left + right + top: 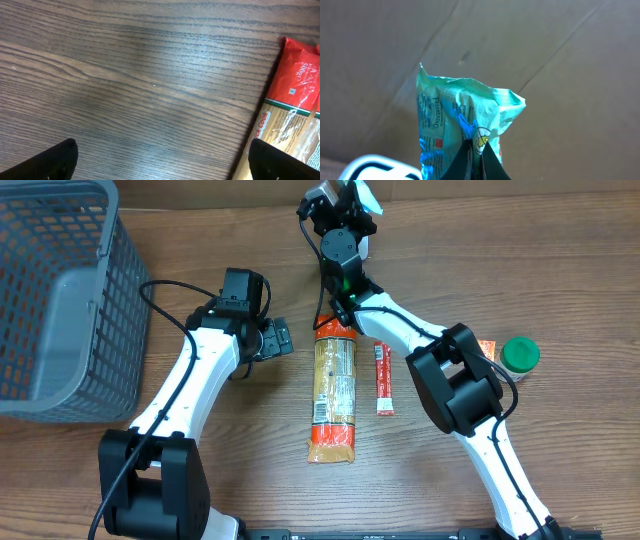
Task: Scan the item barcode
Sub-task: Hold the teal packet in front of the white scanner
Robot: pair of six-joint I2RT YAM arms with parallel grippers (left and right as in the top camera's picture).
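right gripper (pixel 478 155): clamped on teal packet (pixel 455 115) | handling: light, soft, crinkly film, probably slippery, best pinched at sealed edge | left gripper (pixel 165 162): spread wide, empty

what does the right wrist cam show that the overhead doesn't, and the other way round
Only the right wrist: the print on the teal packet, with the word FRESHENING legible, and the right end effector pinched shut on its lower edge.

Only the overhead: the grey basket, the pasta pack, the red sachet, the green lid, and the left end effector beside the pasta pack.

Both: the teal packet held in the right end effector.
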